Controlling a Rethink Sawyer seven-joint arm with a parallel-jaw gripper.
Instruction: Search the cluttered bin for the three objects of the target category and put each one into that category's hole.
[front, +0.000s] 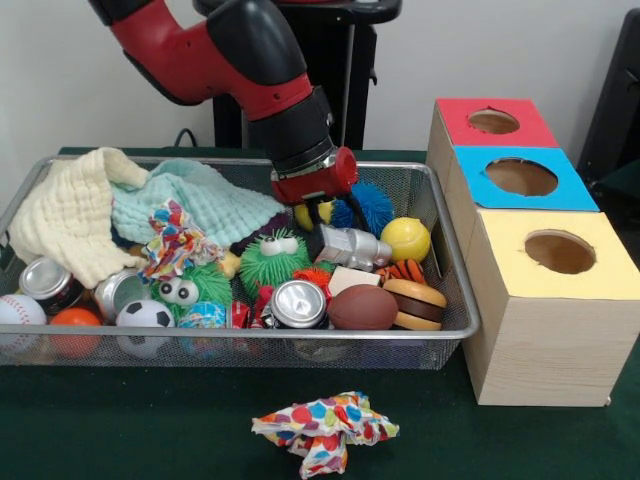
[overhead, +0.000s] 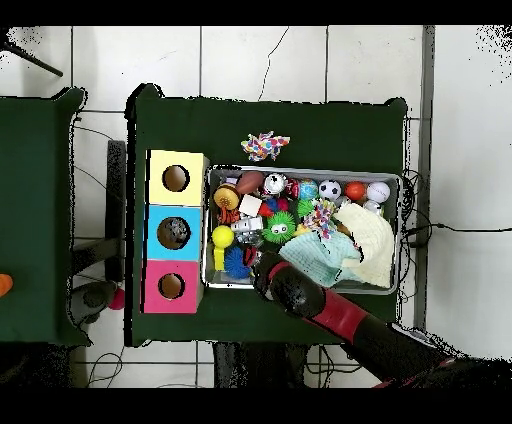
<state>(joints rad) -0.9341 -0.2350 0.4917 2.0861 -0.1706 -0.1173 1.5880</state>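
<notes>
The wire mesh bin (front: 455, 290) is full of clutter. My gripper (front: 337, 213) is low in its back right part, open and empty, with its fingers beside a blue spiky ball (front: 370, 205) and just above a silver toy (front: 350, 246). In the overhead view the gripper (overhead: 262, 262) is at the bin's (overhead: 300, 172) lower left. The blue-topped box's hole (front: 521, 177) is to the right of the bin, between the red-topped and yellow-topped boxes; it also shows in the overhead view (overhead: 173, 232).
In the bin: a yellow ball (front: 405, 239), a silver can (front: 298, 303), a brown football (front: 362, 307), a burger toy (front: 415, 303), green googly-eyed toys (front: 275, 256), a soccer ball (front: 145, 318), a cream cloth (front: 75, 210), a teal cloth (front: 200, 200). A spotted cloth (front: 325, 428) lies on the table in front.
</notes>
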